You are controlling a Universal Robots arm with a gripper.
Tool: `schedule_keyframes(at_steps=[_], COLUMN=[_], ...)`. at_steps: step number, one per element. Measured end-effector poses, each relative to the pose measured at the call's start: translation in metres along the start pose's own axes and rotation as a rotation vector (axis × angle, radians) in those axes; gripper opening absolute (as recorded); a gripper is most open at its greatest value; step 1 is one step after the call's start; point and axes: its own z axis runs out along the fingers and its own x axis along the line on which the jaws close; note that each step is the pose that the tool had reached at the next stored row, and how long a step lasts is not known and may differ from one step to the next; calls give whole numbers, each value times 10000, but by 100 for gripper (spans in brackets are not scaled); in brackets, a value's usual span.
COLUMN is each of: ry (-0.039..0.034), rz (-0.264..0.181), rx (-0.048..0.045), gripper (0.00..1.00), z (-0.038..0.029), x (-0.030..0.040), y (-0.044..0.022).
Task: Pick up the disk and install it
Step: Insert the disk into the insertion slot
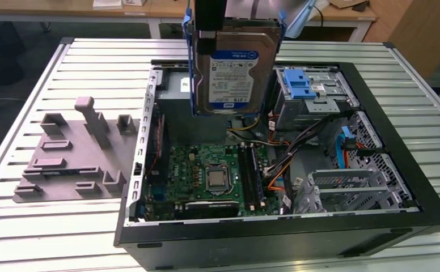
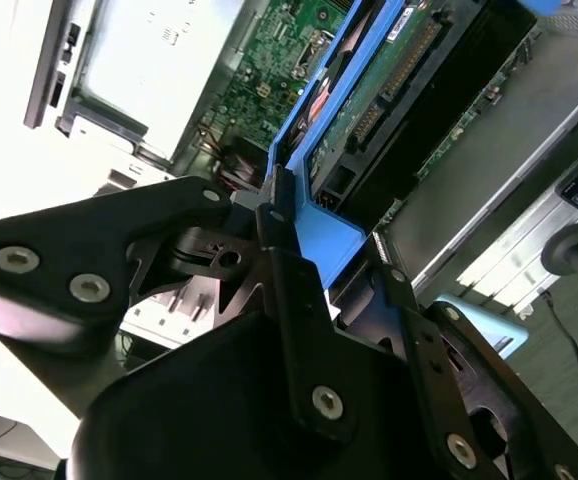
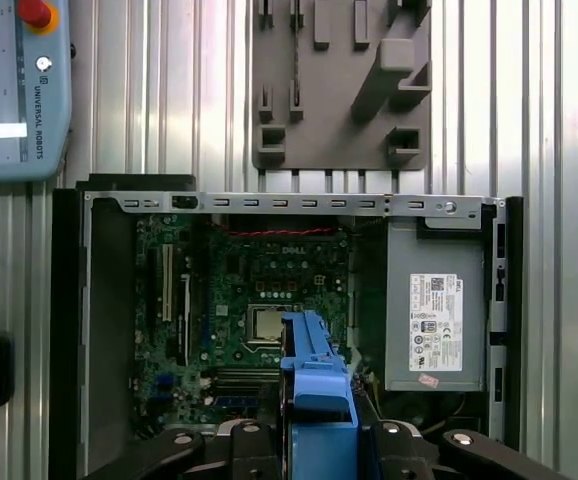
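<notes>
The disk (image 1: 233,71), a silver hard drive with a blue-and-white label in a blue carrier frame, hangs upright above the back of the open computer case (image 1: 401,170). My gripper (image 1: 208,25) is shut on its upper end. In the second wrist view the black fingers (image 2: 284,250) clamp the blue frame (image 2: 319,225), with the disk's green circuit board (image 2: 369,95) beyond them. The first wrist view looks straight down: the blue frame (image 3: 318,380) sits between the gripper's black links (image 3: 319,445), over the motherboard (image 3: 254,290).
In the case are a grey metal box with a white sticker (image 3: 434,320), a silver cage with a blue latch (image 1: 303,90), another drive cage (image 1: 348,190) and loose cables (image 1: 280,164). A grey fixture plate (image 1: 76,153) lies on the slatted table at the exterior view's left. A control pendant (image 3: 14,90) lies nearby.
</notes>
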Motion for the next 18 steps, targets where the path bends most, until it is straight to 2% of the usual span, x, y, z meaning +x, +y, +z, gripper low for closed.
schedule_keyframes(at_steps=[7, 18], ry=[1, 2], rz=[-1, -2], rx=[0, 0], gripper=[36, 36], z=[6, 14], x=[120, 146], y=[-2, -87])
